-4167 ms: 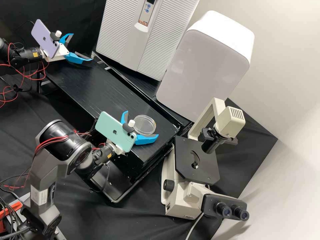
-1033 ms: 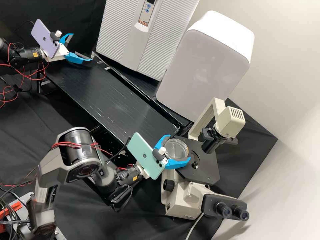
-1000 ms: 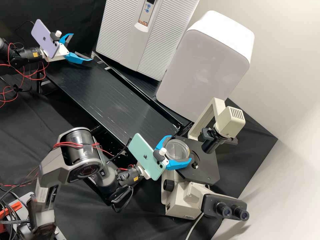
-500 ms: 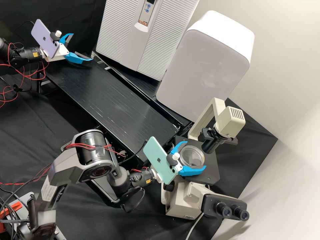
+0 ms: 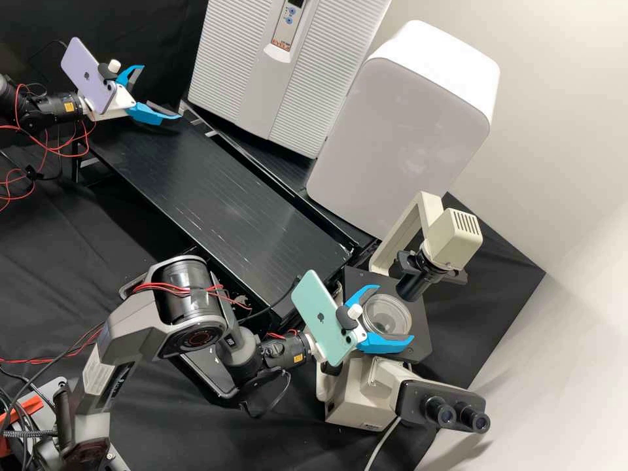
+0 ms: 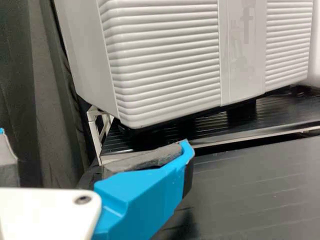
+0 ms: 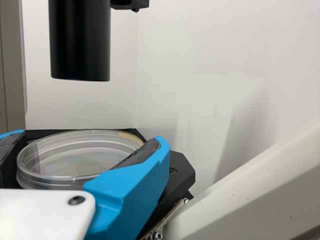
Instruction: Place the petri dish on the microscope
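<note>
One dish (image 5: 386, 317), clasped by the right gripper (image 5: 396, 313), has just moved from the edge of the stage (image 5: 420, 324) to farther over it, so only settling and release seem left; touchdown I cannot tell. The left gripper (image 5: 160, 92) gapes wide, holding nothing

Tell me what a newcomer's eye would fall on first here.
Probably the right hand, its bright blue fingers around the clear petri dish over the microscope's black stage. Next, likely, the mint-green phone mounted on that arm, and the big white ribbed cabinet at the back, beside a plain white box.
</note>
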`<state>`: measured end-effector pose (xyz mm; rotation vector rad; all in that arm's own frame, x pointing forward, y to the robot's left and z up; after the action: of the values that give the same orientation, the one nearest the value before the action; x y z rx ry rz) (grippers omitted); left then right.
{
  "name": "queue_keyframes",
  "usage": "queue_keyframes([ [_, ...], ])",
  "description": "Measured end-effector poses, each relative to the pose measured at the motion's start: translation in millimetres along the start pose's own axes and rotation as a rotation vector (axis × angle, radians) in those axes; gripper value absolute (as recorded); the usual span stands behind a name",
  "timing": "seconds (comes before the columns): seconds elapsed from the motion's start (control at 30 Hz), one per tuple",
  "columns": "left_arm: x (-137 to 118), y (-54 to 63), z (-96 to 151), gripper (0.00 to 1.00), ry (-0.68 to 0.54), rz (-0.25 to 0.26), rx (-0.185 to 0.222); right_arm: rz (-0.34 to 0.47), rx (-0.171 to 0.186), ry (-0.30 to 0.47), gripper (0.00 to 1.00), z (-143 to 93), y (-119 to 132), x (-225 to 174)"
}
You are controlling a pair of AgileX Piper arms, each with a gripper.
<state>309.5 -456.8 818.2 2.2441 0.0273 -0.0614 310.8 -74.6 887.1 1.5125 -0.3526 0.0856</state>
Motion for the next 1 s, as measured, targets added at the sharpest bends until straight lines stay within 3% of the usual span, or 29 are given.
queue_keyframes([
  [1.0, 0.0, 0.0, 0.0, 1.0, 0.0, 0.0, 0.0, -0.009, 0.025, -0.006, 0.0, -10.5, -8.9, -2.0],
])
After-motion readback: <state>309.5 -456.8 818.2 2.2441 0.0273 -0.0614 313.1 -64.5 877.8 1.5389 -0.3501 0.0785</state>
